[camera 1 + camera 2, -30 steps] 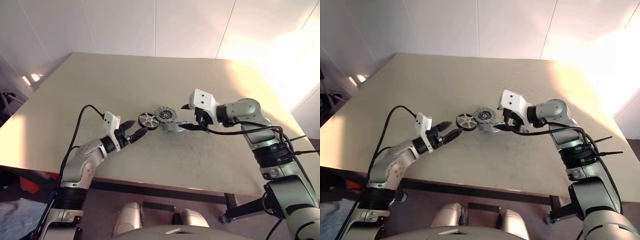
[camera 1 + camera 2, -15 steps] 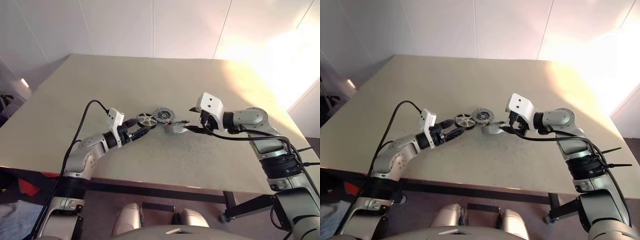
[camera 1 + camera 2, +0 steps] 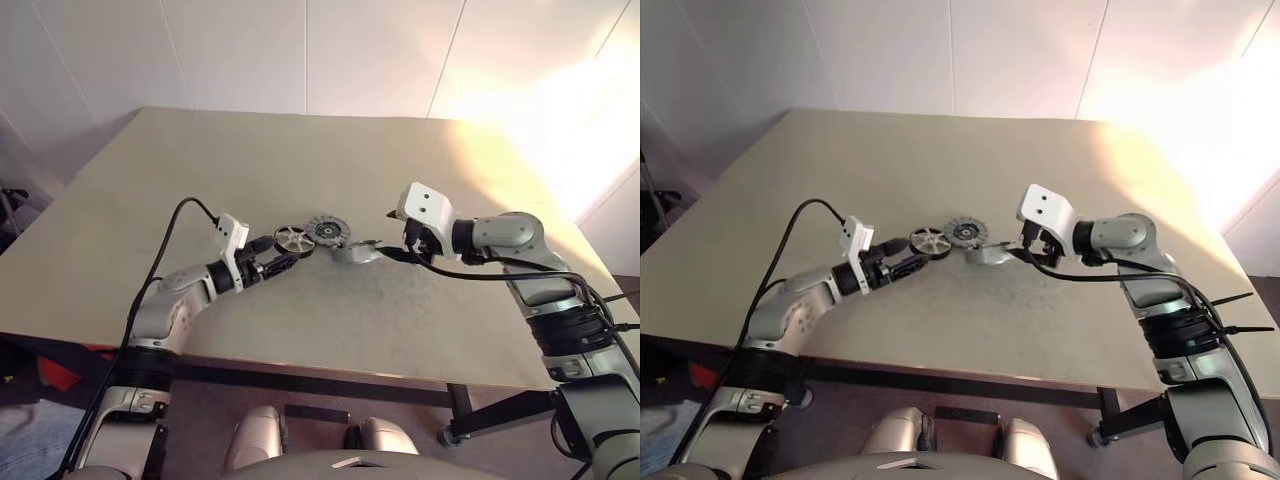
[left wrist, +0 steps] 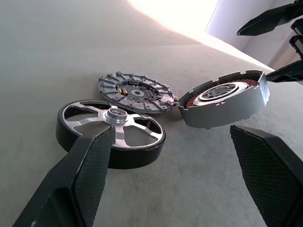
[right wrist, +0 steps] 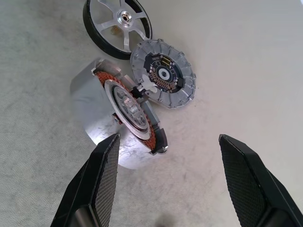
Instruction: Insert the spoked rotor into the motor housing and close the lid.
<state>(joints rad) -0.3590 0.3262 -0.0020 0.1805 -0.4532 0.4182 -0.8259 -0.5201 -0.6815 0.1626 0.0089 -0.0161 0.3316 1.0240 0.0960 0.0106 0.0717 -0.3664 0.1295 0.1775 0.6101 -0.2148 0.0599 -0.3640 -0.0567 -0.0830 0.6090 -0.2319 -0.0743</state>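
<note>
The spoked rotor [image 4: 111,132], silver spokes in a black rim, lies flat on the table. Touching its far side is the lid [image 4: 135,92], a grey ribbed disc with a dark centre, also flat. The motor housing [image 5: 123,113] is tipped up on its edge beside the lid, its copper ring and pale centre facing the lid. My left gripper [image 3: 284,260] is open and low over the table, with one finger [image 4: 80,179] just short of the rotor's rim. My right gripper [image 3: 381,249] is open on the housing's other side, close to it and holding nothing.
The parts sit near the middle of a large beige table [image 3: 300,160], with bare surface all around. The table's front edge [image 3: 330,368] runs below both arms. White wall panels stand behind the far edge.
The head views have barely shifted, so the camera stayed almost still. The rotor and lid lie where they were, but the housing has shifted a little to the right. Both grippers stay open and close to where they were.
</note>
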